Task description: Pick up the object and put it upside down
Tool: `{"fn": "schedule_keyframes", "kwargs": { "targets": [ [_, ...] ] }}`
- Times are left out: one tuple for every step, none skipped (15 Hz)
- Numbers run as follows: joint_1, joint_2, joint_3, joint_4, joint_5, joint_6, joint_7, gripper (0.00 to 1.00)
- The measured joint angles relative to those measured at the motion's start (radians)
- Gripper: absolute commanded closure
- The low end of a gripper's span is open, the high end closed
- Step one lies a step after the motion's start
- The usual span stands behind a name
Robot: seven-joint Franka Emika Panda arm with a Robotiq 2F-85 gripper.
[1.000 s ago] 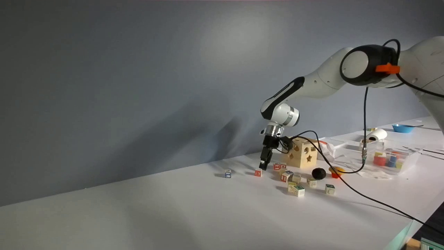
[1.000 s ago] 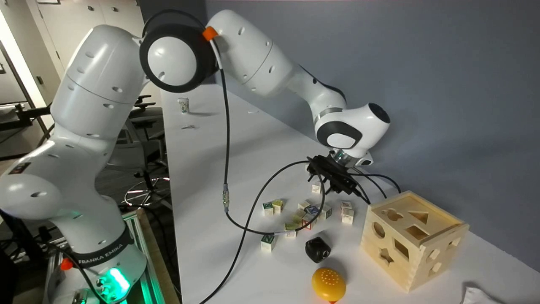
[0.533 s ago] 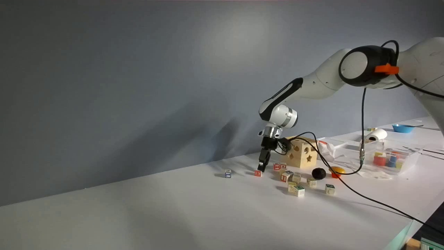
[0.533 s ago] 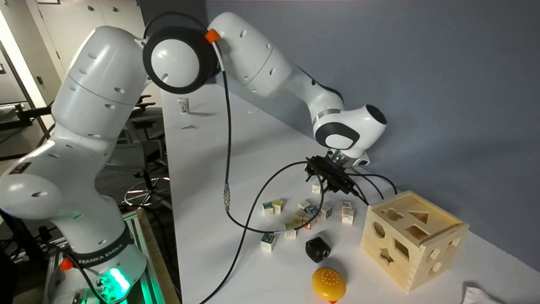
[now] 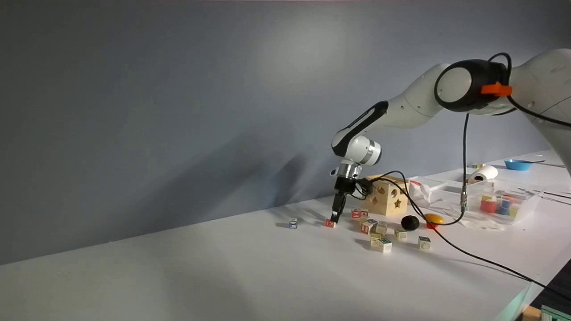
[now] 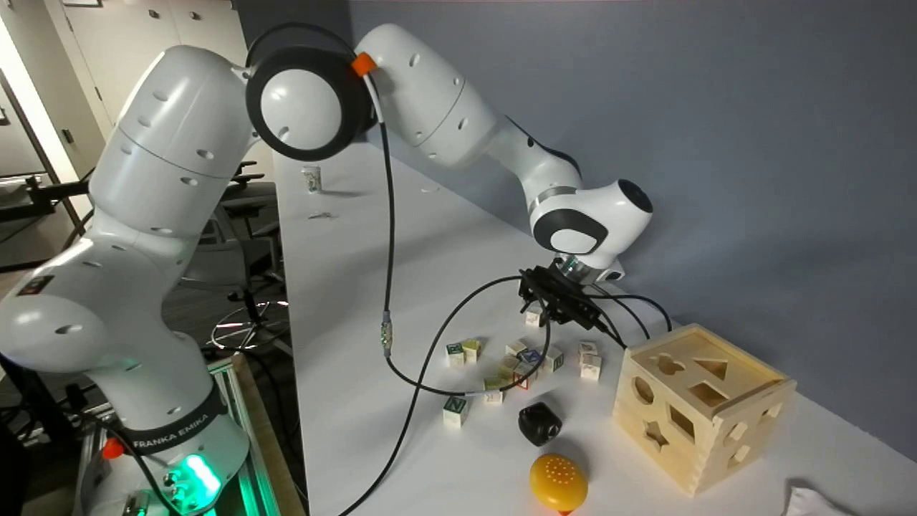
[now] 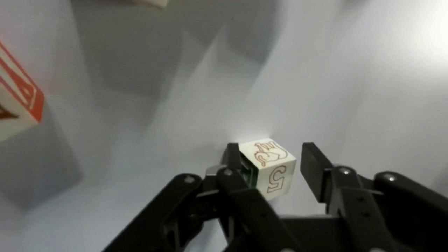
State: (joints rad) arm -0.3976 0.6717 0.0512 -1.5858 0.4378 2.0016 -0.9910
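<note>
Wrist view: gripper (image 7: 272,159) spread; small block (image 7: 271,167) sits skewed on the tabletop (image 7: 304,87) between the fingers (image 7: 315,169), close to the left one, gap at right; judged risk: uneven closing could shove or swivel it, giving a corner pinch that slips during inversion.

Robotics lab, by look: Franka Emika arm (image 6: 179,129) and slotted frame (image 6: 233,390) just off one long edge of white surface (image 6: 337,272); drafting chair (image 6: 229,261) past same edge, white cabinet doors (image 6: 122,36) behind it; plain grey wall (image 6: 716,107) along opposite edge.
</note>
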Motion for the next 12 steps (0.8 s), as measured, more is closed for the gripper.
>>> {"fn": "schedule_keyframes", "kwargs": {
  "targets": [
    [0.001, 0.000, 0.000, 0.000, 0.000, 0.000, -0.003, 0.44],
    [0.002, 0.000, 0.000, 0.002, 0.000, 0.001, -0.006, 0.42],
    [0.004, 0.000, 0.000, 0.003, 0.000, 0.001, -0.008, 0.42],
    [0.005, 0.000, 0.000, 0.005, 0.000, 0.001, -0.010, 0.43],
    [0.005, 0.000, 0.000, 0.007, 0.000, 0.001, -0.011, 0.52],
    [0.006, 0.000, 0.000, 0.008, 0.000, 0.001, -0.013, 0.58],
    [0.007, 0.000, 0.000, 0.009, 0.000, 0.001, -0.015, 0.63],
    [0.007, 0.000, 0.000, 0.010, 0.000, 0.001, -0.018, 0.70],
    [0.007, 0.000, 0.000, 0.010, 0.000, 0.001, -0.020, 0.78],
    [0.007, 0.000, 0.000, 0.011, 0.000, 0.001, -0.021, 0.81],
    [0.007, -0.001, 0.000, 0.013, 0.000, 0.001, -0.022, 0.86],
    [0.008, -0.001, 0.000, 0.014, 0.000, 0.001, -0.024, 0.86]
  ]
}}
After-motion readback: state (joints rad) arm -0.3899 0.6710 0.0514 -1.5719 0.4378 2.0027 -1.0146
